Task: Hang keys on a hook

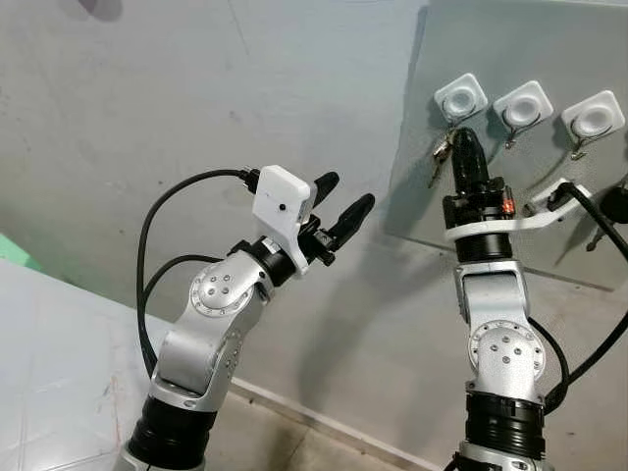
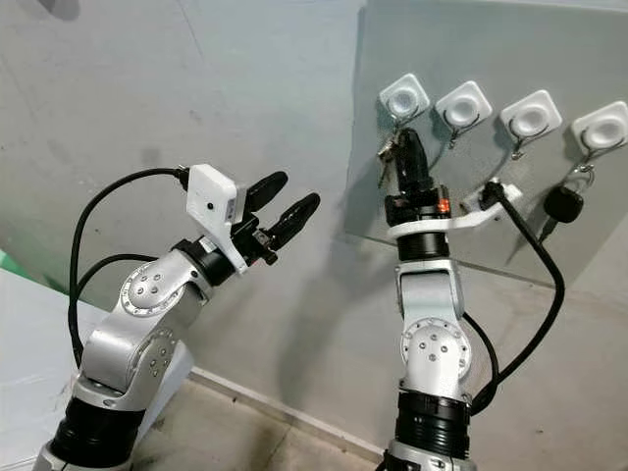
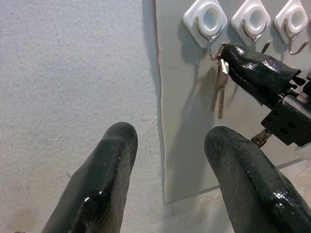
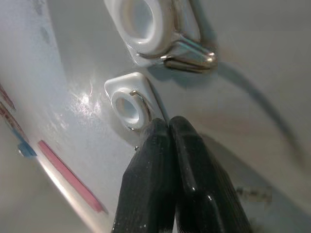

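A grey board (image 2: pixel 491 39) on the wall carries a row of white diamond-shaped hooks. My right gripper (image 1: pixel 459 137) is raised to the leftmost hook (image 3: pixel 210 22) and is shut on the top of a small bunch of silver keys (image 3: pixel 218 90). The keys dangle just below that hook, their ring at its metal curve; I cannot tell whether the ring is over it. In the right wrist view the fingertips (image 4: pixel 160 131) are pressed together right under a hook. My left gripper (image 1: pixel 339 211) hovers open in the air, left of the board, holding nothing.
A black car key (image 2: pixel 564 203) hangs from the rightmost hook (image 2: pixel 601 130). The two middle hooks (image 2: pixel 463 106) carry nothing. Bare grey wall (image 1: pixel 147 98) lies left of the board, with the floor below.
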### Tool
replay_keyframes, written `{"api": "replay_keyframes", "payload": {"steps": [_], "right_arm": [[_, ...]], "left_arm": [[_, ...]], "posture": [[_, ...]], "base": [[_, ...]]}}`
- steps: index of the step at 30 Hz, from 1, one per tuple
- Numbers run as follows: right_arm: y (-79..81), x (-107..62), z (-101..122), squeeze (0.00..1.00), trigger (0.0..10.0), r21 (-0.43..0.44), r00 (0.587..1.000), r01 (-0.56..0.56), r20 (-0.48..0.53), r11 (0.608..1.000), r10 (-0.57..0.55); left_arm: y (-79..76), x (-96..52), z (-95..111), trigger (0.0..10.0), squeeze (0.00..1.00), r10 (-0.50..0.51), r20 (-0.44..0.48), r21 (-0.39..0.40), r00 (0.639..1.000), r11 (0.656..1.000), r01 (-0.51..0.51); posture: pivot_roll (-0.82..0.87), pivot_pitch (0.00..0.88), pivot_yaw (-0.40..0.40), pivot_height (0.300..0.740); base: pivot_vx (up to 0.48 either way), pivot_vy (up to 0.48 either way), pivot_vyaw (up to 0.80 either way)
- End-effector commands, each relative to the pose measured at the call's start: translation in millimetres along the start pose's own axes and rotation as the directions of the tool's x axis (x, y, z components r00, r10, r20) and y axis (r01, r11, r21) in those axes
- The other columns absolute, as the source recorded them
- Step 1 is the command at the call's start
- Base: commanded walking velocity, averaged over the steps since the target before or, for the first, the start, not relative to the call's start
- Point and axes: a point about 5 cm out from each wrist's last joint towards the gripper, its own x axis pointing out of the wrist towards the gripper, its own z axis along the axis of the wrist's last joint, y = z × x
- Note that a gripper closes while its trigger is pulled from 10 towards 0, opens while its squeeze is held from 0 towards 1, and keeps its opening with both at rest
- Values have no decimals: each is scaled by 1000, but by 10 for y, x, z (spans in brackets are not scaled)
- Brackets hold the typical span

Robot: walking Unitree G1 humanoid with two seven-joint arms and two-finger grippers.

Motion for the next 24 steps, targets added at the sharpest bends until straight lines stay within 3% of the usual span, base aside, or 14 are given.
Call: {"api": "replay_keyframes", "payload": {"steps": [1, 12, 13, 18, 21, 24], "right_arm": [[0, 19, 49, 0, 10000, 16, 1000, 10, 28, 1000, -11], [-12, 17, 36, 0, 10000, 26, 1000, 12, 19, 1000, -12], [-27, 5, 32, 1000, 10000, 19, 1000, 17, 14, 1000, -17], [-52, -43, -5, 1000, 10000, -37, 1000, 16, -24, 999, -17], [-78, -113, -74, 1000, 10000, -136, 996, -5, -90, 991, -7], [-80, -123, -82, 1000, 10000, -151, 995, -11, -99, 988, -4]], "left_arm": [[-9, 5, 48, 10000, 0, -2, 11, 14, 1000, 1000, 2], [-13, 3, 54, 10000, 0, 4, 13, 13, 1000, 1000, -4], [-10, 3, 51, 10000, 0, 6, 13, 13, 1000, 1000, -6], [3, -6, 28, 10000, 0, 22, 6, 10, 1000, 1000, -22], [18, -18, -6, 10000, 0, 46, -1, 8, 999, 999, -46], [21, -21, -12, 10000, 0, 50, -3, 10, 999, 999, -50]], "posture": [[165, 0, 52, 736], [169, 0, 48, 736], [169, 0, 48, 736], [166, 0, 48, 736], [165, 0, 49, 736], [165, 0, 49, 736]], "base": [[0, 0, 0], [0, 0, 0], [0, 0, 0], [0, 0, 0], [0, 0, 0], [0, 0, 0]]}}
